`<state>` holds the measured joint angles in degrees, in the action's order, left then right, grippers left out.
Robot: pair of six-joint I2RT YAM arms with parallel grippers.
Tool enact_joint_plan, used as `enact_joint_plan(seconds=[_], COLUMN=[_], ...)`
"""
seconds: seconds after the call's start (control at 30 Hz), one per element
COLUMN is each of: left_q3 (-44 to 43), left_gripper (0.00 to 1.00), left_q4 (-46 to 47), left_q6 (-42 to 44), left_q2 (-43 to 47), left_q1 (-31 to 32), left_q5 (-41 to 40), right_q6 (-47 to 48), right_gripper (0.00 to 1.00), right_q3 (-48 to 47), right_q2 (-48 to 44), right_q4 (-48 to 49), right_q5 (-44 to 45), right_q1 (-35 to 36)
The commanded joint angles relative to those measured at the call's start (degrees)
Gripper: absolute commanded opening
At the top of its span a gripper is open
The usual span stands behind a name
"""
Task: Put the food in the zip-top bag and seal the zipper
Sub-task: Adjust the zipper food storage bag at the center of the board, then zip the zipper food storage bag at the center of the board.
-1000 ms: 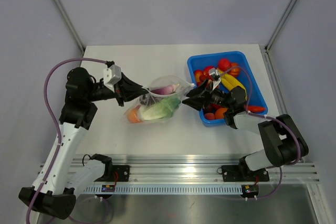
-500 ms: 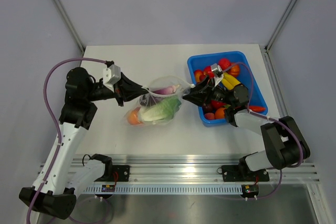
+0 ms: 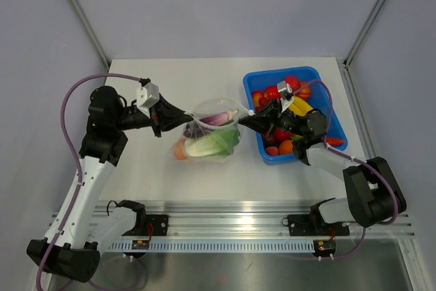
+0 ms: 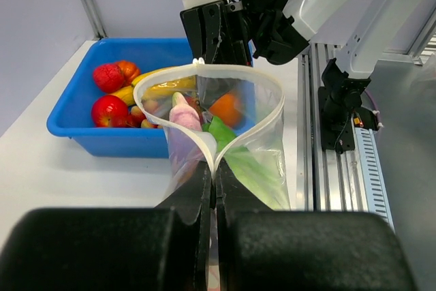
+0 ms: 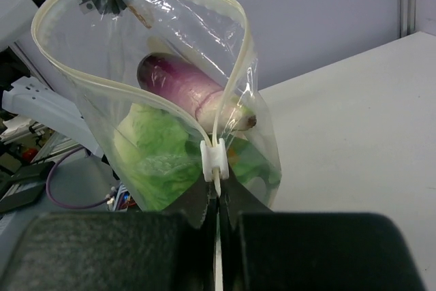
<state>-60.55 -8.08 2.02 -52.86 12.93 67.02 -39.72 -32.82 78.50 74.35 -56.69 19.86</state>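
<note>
We're watching the left tool [image 4: 213,172], its fingers pressed together on one end of the zip-top bag [image 3: 208,109], while the right tool [image 5: 218,202] is pinching the opposite end just under the white slider [image 5: 214,160]. The bag is hanging between them beside the blue tray [image 3: 281,71], mouth gaping in a wide loop. We can't tell whether its bottom is touching the surface [image 3: 170,80].

Here's where we're seeing trouble brewing. The eggplant [image 5: 180,83] is riding high on the lettuce [image 5: 153,161], its pale tip close to the zipper [image 4: 235,67]. If the rim gets drawn flat, that tip could be caught in the strip and stop it from meeting. Each pinch is holding only a thin bit of film, so a hard or uneven pull could be tugging the rim free and tipping the load, orange piece [image 3: 180,149] included, out of the mouth. The right arm is also reaching over the tray's red and yellow pieces [image 3: 291,83], and a low sweep could be knocking them.

The surface is plain white and matte. Around it we're looking at pale grey walls [image 3: 225,5], slanting metal posts [image 3: 82,11] and a ribbed rail [image 3: 231,223] along the near edge carrying the arm bases.
</note>
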Motion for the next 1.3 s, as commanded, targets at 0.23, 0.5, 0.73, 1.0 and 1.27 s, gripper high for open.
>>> enact_joint_plan(seconds=[0.23,0.5,0.73,1.0,1.27], left_q3=[-2.6,-10.2,-17.7,-21.4,-25.5], left_gripper=[0.91,0.83,0.76,0.62,0.53], left_q4=[-9.8,-11.3,-18.6,-19.0,-20.9], left_q6=[7.4,9.1,22.6,30.2,30.9], left_q2=[-2.2,-10.1,-20.3,-26.5,-31.9], left_q1=[-3.0,-0.9,16.8,18.5,22.7], left_q5=[-14.5,-13.0,-23.8,-16.5,-17.2], right_q6=[19.0,47.1,50.6,53.8,54.6], right_gripper=[0.00,0.00,0.00,0.00,0.00], right_q3=[-5.4,-14.6,-18.9,-19.5,-20.1], right_q2=[-2.3,0.6,1.5,-1.1,-2.1], right_q4=[-16.5,-49.2,-56.9,-61.8,-63.4], right_q5=[-3.2,-3.0,-3.7,-3.2,-2.7], right_q1=[0.1,1.9,3.1,4.0,4.6])
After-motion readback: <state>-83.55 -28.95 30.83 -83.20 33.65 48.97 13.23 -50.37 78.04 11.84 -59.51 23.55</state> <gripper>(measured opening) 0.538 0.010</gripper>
